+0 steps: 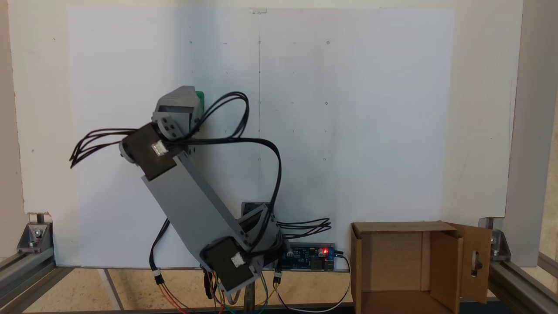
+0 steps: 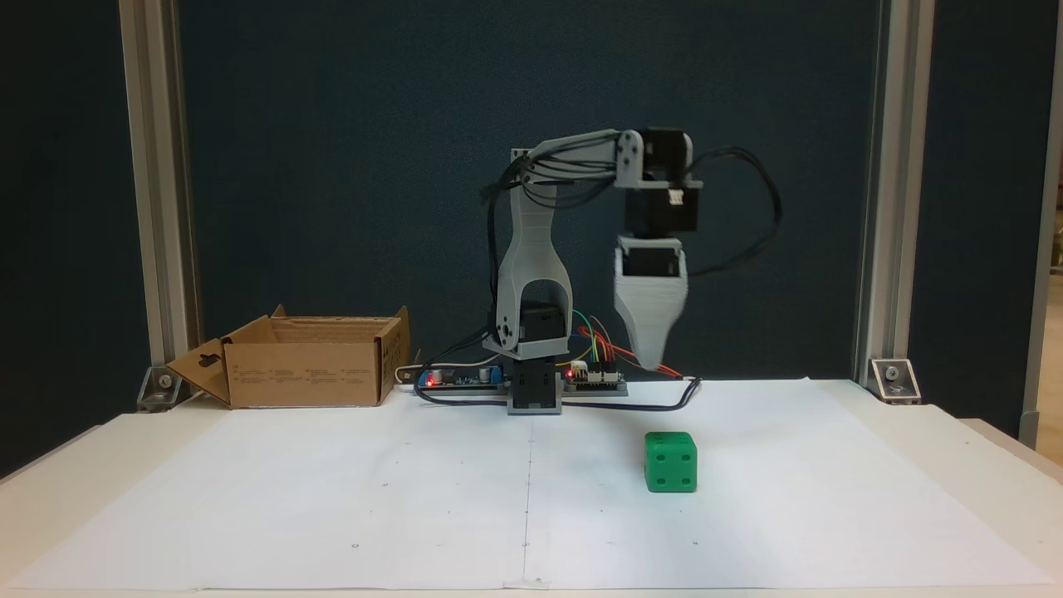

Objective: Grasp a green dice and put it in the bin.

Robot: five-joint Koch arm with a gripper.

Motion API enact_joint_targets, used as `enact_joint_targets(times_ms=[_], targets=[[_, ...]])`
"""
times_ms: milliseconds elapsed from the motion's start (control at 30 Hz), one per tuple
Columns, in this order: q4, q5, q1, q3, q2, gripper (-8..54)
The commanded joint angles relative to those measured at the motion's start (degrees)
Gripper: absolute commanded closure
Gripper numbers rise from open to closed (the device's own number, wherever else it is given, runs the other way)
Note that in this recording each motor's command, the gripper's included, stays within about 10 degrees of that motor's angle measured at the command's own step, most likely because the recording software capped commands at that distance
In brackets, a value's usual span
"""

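**Green dice on white paper, arm hanging above**

Green dice point(image 2: 670, 462) sits on the paper-covered tabletop point(image 2: 332, 498), four pips facing the camera. The gripper point(image 2: 653, 363) hangs above and behind it, not touching — its jaws are partly open. The cardboard bin point(image 2: 303, 374) stands well apart — far left.

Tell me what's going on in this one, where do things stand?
A small grey hobby arm has its gripper pointing down above the green dice, which sits untouched on the white paper. Nothing is held, and the jaws are partly open. The cardboard bin stands on the far side of the arm's base from the dice, flaps open; in the other fixed view no dice can be seen inside it. The grasp has not begun.
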Motion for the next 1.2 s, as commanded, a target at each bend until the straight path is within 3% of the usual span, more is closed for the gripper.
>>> enact_joint_targets(times_ms=[0,1167], targets=[[-2.11,4.13,-1.41,-4.04,0.0,0.1],[-7.82,8.35,-2.29,-3.6,-3.6,2.8]])
